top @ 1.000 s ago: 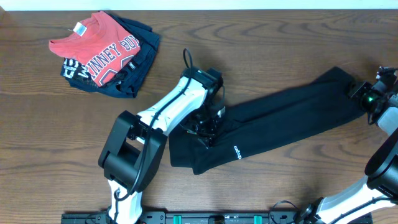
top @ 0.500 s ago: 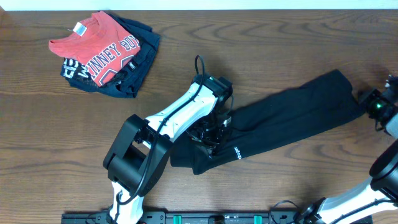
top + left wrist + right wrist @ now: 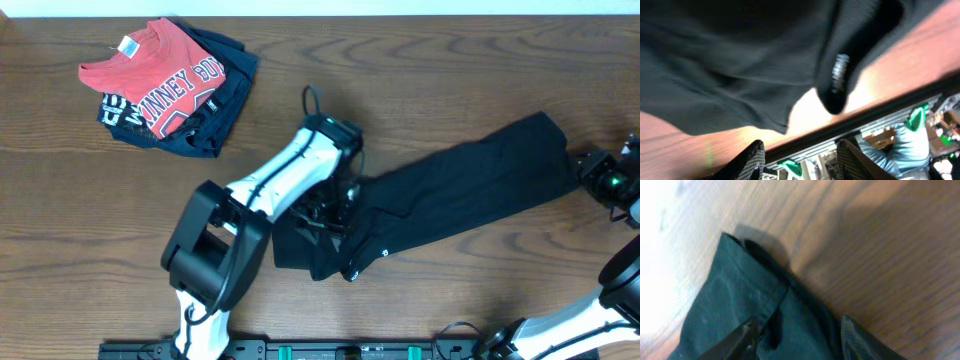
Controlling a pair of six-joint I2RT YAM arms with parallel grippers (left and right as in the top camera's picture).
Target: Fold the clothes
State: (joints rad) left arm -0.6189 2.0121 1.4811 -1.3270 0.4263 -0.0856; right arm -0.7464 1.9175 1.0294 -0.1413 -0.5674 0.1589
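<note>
Looking down, we find the black T-shirt (image 3: pixel 470 190) lying under the left gripper (image 3: pixel 325 215), jaws spread, and reaching the right gripper (image 3: pixel 598 180), seemingly spread too, by the table's (image 3: pixel 400 80) right edge.

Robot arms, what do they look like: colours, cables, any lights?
Both are white links joined by bulky black joints. The left arm carries a thin black cable looping off its wrist. The right arm shows a small green light near its wrist. The fingers are black.
</note>
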